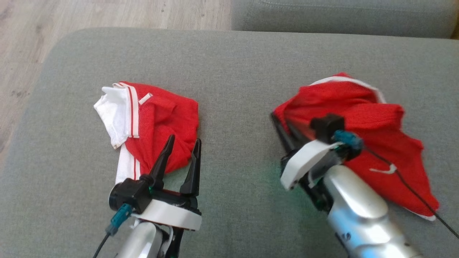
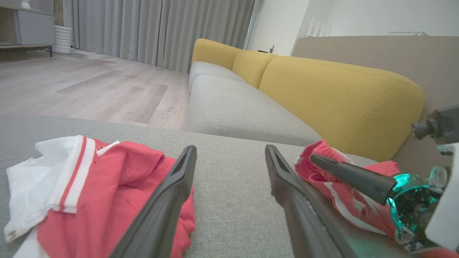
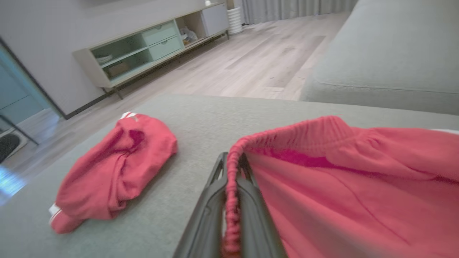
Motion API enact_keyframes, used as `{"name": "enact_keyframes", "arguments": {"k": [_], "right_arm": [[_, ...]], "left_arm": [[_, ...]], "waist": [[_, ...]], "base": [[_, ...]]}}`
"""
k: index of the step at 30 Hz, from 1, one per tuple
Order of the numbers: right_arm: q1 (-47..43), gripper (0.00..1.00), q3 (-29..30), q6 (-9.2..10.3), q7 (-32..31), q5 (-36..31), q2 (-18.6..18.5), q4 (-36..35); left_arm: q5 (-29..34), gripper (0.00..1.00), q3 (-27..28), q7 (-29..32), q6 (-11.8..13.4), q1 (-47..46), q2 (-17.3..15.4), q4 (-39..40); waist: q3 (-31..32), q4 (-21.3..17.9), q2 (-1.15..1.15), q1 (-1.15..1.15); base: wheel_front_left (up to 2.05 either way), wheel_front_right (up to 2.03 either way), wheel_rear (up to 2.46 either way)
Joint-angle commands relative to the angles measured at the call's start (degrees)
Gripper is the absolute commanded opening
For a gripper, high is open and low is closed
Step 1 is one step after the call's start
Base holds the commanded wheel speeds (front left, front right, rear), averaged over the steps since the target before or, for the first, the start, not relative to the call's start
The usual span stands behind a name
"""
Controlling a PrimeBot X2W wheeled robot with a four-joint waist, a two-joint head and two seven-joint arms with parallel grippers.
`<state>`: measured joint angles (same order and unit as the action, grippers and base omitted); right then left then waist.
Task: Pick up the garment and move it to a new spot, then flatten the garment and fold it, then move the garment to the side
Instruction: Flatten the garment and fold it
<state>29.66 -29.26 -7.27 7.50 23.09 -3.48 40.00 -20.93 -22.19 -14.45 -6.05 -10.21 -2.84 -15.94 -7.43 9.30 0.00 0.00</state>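
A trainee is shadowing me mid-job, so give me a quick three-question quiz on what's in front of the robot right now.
1. True or false: the left gripper is shut on the jersey.
2. What does the right gripper pinch? A the elastic waistband of the red shorts; B a white sleeve; C nothing.
3. Fill in: both red pieces lie apart on the same grey ____.

Key: 1 false, its jaws stand open just short of the jersey; 2 A; 3 cushion.
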Motion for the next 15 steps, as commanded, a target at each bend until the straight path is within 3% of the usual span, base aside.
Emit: {"name": "enact_keyframes", "arguments": {"k": [1,8,9,10,15], "right_arm": [[-0.5,0.0,-3.3,-0.22,-0.6,1.2,0.6,-3.5],[-2.4,0.0,-8.7,-0.22,-2.2,3.9,0.6,-7.3],[-2.3,0.88,-8.5,-0.22,-2.0,3.1,0.6,-7.0],[-2.4,1.0,-7.9,-0.22,-2.0,2.8,0.6,-6.5],[-2.6,1.0,-3.5,-0.22,-0.5,1.3,0.4,-6.5]], "left_arm": [[0.2,1.0,1.8,-0.5,0.0,-0.8,0.0,1.6],[0.1,1.0,2.4,-0.5,0.2,-0.3,0.0,2.0],[0.0,1.0,2.4,-0.5,0.2,-0.2,0.0,2.0],[0.0,1.0,2.5,-0.5,0.2,-0.1,0.0,2.0],[-0.2,1.0,2.9,-0.5,0.3,0.2,0.0,2.3]], "waist": [[0.4,0.2,0.0,0.0],[0.7,0.3,0.0,0.0],[0.8,0.2,0.0,0.0],[0.9,0.1,0.0,0.0],[1.5,-0.9,0.0,0.0]], "base": [[0.0,0.0,0.0],[0.0,0.0,0.0],[0.0,0.0,0.0],[0.0,0.0,0.0],[0.0,0.0,0.0]]}}
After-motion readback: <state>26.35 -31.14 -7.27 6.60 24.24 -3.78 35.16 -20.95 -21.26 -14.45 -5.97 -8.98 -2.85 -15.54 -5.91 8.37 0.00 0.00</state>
